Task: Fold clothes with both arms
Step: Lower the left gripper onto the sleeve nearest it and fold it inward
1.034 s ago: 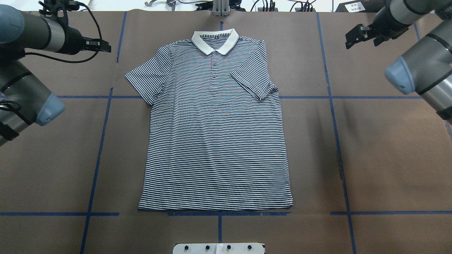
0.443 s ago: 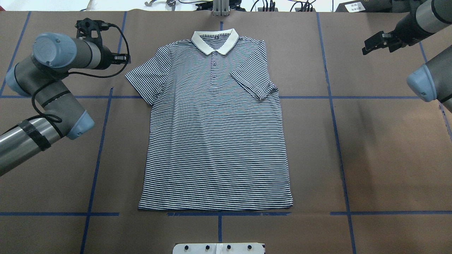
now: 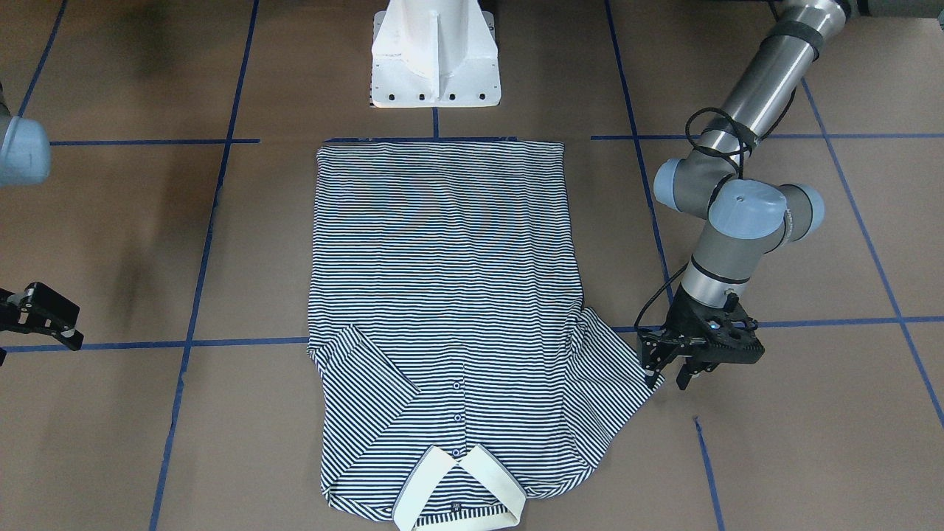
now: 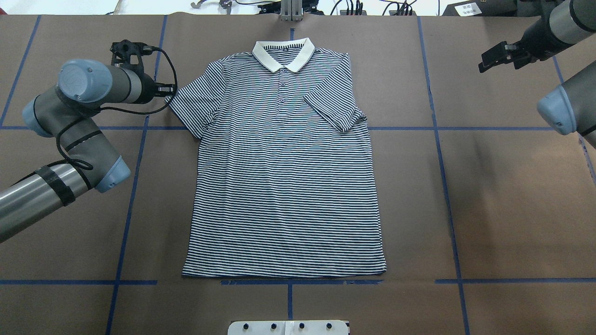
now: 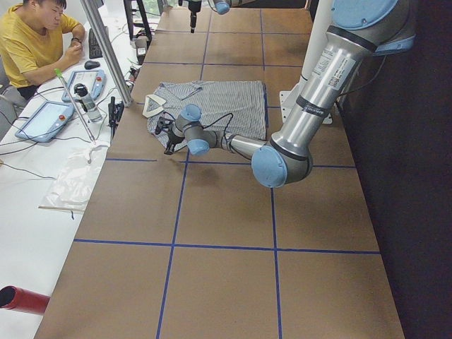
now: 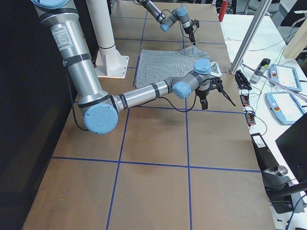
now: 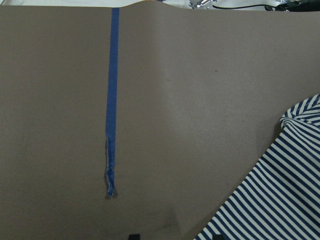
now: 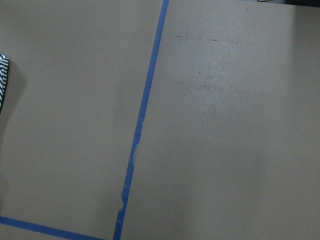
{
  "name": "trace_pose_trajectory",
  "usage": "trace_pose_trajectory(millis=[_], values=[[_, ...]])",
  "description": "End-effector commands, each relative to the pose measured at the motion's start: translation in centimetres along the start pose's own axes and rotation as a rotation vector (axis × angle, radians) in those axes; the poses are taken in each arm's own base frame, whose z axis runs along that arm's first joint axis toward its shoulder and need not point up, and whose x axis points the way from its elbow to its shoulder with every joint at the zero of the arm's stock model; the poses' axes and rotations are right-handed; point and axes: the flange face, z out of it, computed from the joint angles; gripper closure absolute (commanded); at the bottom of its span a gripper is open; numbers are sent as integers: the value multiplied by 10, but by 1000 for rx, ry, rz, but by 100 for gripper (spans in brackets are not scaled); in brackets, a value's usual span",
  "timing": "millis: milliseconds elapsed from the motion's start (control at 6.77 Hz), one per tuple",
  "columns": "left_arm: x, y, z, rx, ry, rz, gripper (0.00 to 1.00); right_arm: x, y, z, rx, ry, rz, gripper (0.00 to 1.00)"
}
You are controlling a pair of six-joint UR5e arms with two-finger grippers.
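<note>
where the brown table (image 4: 512, 209) spreads out, the polo shirt (image 4: 284, 186) lies flat on its middle, front up, with one sleeve folded over the chest and the other spread out. the left arm (image 4: 84, 93) reaches to the shirt's spread sleeve. the right arm (image 4: 563, 107) is well apart from the shirt, off its folded-sleeve side. a white pedestal (image 3: 435, 51) stands just past the shirt's hem. the left gripper (image 3: 665, 382), fingers apart, is at the spread sleeve's tip. the right gripper (image 4: 500, 56), fingers also apart, hangs level with the shirt's collar (image 4: 284, 53).

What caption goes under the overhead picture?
Left arm beside a spread sleeve of the striped polo shirt; right arm far aside.
</note>
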Motion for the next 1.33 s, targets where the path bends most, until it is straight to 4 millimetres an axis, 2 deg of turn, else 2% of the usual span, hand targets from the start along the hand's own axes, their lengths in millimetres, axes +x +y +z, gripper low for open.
trace_pose_trajectory(millis=[0,443,591,739,887,1034,1182], values=[[2,7,6,-10,-2,4,46,1,0,0,1,2,0,0],[3,12,10,-13,-9,8,49,1,0,1,1,4,0,0],[3,11,10,-8,-10,8,64,1,0,1,1,4,0,0],[3,11,10,-7,-8,8,93,2,1,1,0,5,1,0],[6,9,8,-5,-5,12,100,2,1,1,0,5,1,0],[13,6,3,1,8,14,100,3,1,2,-1,5,2,0],[37,-4,-21,22,48,17,100,3,1,2,-1,5,2,0]])
